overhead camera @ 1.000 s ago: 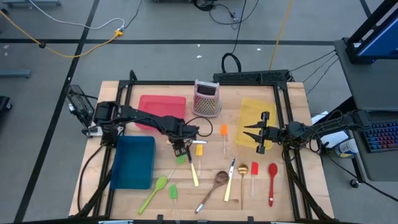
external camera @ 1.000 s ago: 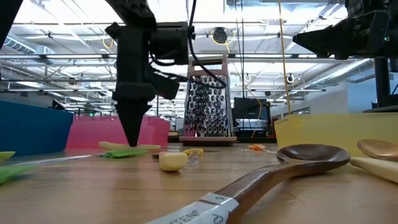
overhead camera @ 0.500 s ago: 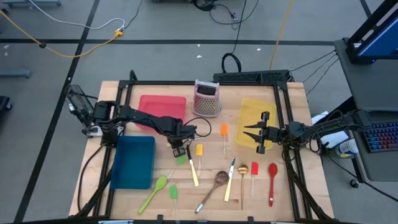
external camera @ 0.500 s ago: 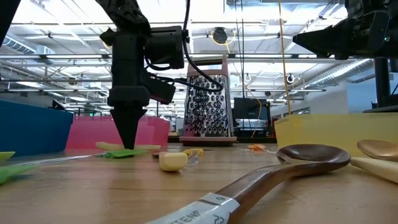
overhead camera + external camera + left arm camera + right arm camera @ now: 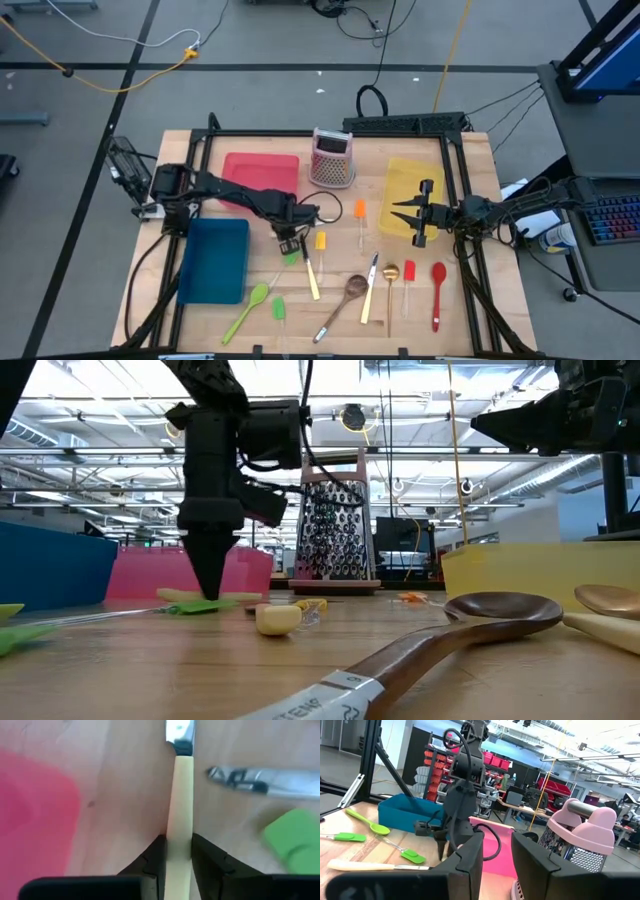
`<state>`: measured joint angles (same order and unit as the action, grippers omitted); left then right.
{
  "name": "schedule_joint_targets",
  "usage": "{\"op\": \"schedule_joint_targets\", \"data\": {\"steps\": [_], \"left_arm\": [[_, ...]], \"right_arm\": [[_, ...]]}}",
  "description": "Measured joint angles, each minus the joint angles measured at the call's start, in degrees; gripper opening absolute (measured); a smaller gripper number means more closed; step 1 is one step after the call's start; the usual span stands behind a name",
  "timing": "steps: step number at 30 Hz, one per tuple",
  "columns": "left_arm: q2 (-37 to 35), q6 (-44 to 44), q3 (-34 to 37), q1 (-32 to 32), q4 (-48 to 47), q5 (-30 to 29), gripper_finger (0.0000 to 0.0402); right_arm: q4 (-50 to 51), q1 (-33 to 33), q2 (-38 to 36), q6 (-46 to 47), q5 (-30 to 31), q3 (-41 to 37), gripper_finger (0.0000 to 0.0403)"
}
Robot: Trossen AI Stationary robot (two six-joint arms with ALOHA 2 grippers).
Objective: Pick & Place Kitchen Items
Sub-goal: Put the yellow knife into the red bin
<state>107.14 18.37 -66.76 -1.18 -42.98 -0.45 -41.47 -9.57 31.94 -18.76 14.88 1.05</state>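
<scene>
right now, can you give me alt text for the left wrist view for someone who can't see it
The left gripper has its two dark fingers closed on the cream handle of a table knife lying on the wooden table. Beside it lie a small green spatula, the metal blade of another knife and the edge of a red tray.

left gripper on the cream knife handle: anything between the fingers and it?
Nothing visible. The left gripper is down on the table with its fingers on both sides of the cream-handled knife. The green spatula lies apart, beside it.
</scene>
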Motion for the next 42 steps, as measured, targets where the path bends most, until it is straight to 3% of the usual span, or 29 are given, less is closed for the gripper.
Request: {"op": "schedule_joint_targets", "data": {"steps": [4,10,19,23,33,42], "left_arm": [[-0.03,-0.7,-2.63,-0.82,-0.48,-1.8,0.0063],[-0.1,-0.29,-9.31,-1.14,-8.55,-2.87,0.0072],[-0.26,-0.21,-22.3,-3.25,-24.92,-11.84,0.0071],[-0.27,3.38,-26.14,-3.86,-34.71,-18.7,0.007],[-0.34,14.92,-27.22,-3.07,-47.03,-23.57,0.0071],[-0.34,17.52,-27.22,0.35,-47.08,-25.0,0.0065]], "right_arm": [[0.07,-0.01,0.0,0.0,0.02,-0.01,0.0095],[0.11,-0.01,0.0,-0.04,0.02,-0.01,0.0095],[0.13,-0.01,0.0,-0.13,0.02,-0.01,0.0094],[0.14,-0.01,0.02,-0.13,0.02,0.0,0.0095],[0.15,0.0,0.02,-0.14,0.02,-0.01,0.0095],[0.29,-0.01,0.02,-0.02,0.02,-0.01,0.0095]]}}
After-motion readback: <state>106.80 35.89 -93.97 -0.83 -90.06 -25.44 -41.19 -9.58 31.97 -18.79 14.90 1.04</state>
